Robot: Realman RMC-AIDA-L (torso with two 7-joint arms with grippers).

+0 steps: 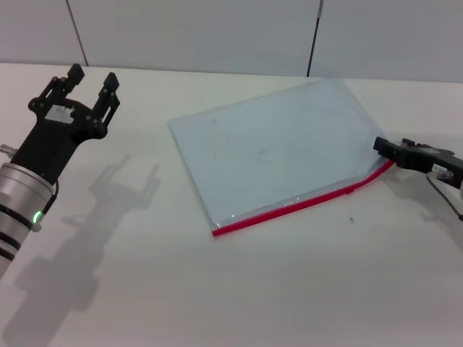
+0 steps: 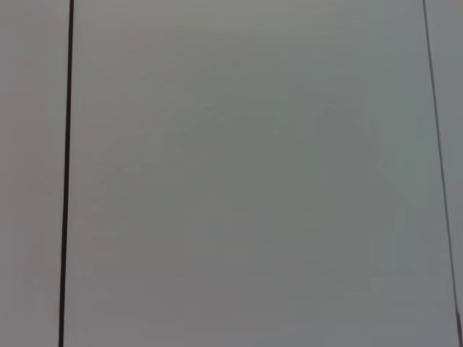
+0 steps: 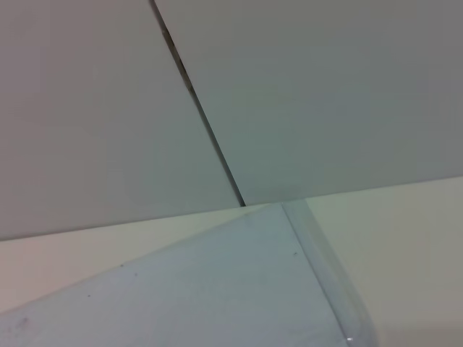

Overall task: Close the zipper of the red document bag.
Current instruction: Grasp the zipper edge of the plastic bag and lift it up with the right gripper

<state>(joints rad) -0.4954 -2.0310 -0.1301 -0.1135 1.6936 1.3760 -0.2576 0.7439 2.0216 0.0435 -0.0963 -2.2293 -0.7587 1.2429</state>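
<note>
About to pinch the zipper [image 1: 304, 202] end with my right claw [image 1: 385, 150], still part open by the red strip at the bag [image 1: 271, 148] corner. Left claw [image 1: 88, 81] open, well apart. Next: steady pull along the edge.

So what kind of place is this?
Likely a robot test bench: a bare white table, plain grey wall panels behind it, and one flat translucent plastic pouch with a red edge.

We see even, bright overhead light; left gripper [image 1: 88, 85] casts soft double shadow onto table [image 1: 145, 289]. Faint glare along red document bag [image 1: 275, 148] edge. Wrist views look soft, flat.
</note>
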